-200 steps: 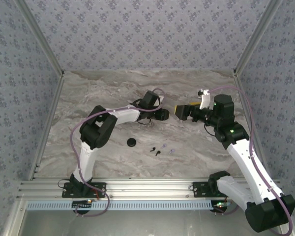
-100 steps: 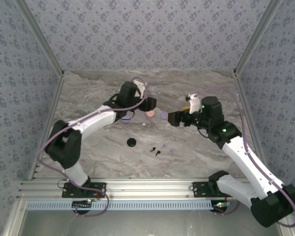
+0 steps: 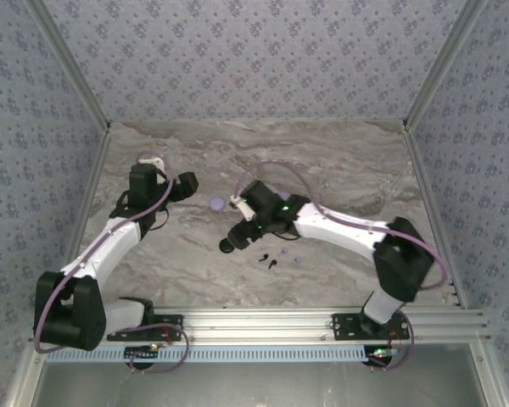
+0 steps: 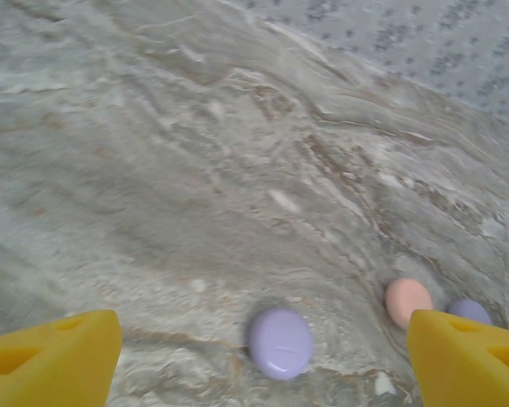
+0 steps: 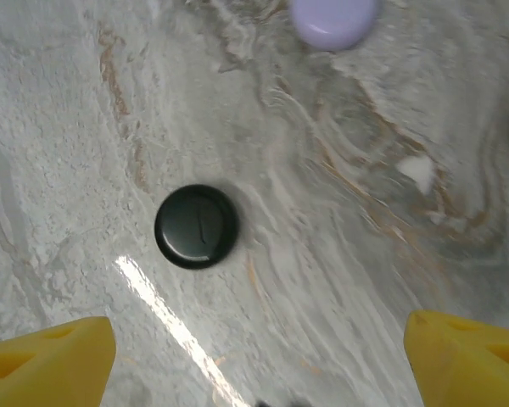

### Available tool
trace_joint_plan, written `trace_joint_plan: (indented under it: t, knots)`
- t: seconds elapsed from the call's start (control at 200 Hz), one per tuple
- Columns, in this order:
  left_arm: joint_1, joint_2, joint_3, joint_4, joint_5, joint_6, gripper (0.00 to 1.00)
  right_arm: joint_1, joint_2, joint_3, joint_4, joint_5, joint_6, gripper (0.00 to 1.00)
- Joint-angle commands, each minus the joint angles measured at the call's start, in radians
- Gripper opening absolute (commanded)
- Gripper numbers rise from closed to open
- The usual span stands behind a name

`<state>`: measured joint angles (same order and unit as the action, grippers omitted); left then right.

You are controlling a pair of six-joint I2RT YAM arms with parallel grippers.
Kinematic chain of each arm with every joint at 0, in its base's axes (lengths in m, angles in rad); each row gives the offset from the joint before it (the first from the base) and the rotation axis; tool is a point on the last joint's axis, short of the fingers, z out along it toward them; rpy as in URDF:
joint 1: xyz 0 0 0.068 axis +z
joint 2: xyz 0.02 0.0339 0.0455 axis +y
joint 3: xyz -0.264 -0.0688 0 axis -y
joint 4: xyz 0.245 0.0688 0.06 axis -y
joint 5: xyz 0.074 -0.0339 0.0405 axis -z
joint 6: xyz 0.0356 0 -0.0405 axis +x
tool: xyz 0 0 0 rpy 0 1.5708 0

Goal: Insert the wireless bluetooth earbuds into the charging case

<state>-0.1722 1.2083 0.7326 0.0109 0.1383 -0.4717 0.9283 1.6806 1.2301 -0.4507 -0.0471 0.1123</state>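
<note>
Both pincers stand apart and empty: left pincer (image 3: 187,183) at upper left, right pincer (image 5: 259,360) by the black case (image 5: 196,226) at centre. Earbuds (image 3: 272,263) lie loose on the surface (image 3: 339,161), lower centre.

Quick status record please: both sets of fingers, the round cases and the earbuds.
left fingers: open, empty, facing lilac round case
right fingers: open, empty, above black round case
pale pink round case: beside a second lilac case
tiny stemmed earbuds: loose on marble table, beside black case
</note>
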Motion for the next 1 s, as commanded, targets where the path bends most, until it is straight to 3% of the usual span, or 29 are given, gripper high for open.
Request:
trace_joint_plan:
  t: [0.0,0.265,0.565,0.999]
  knots:
    - [0.061,-0.081,-0.038,-0.022,0.015,-0.053,0.89,0.055,0.121,0.121,-0.095,0.079,-0.057,0.91]
    - [0.124,-0.169,-0.069,-0.072,0.003,-0.045,0.92,0.123,0.341,0.292,-0.164,0.109,-0.097,0.89]
    - [0.137,-0.194,-0.068,-0.099,-0.012,-0.036,0.93,0.133,0.442,0.35,-0.227,0.176,-0.091,0.82]
    - [0.139,-0.196,-0.054,-0.109,-0.009,-0.026,0.94,0.113,0.411,0.323,-0.213,0.131,-0.085,0.49]
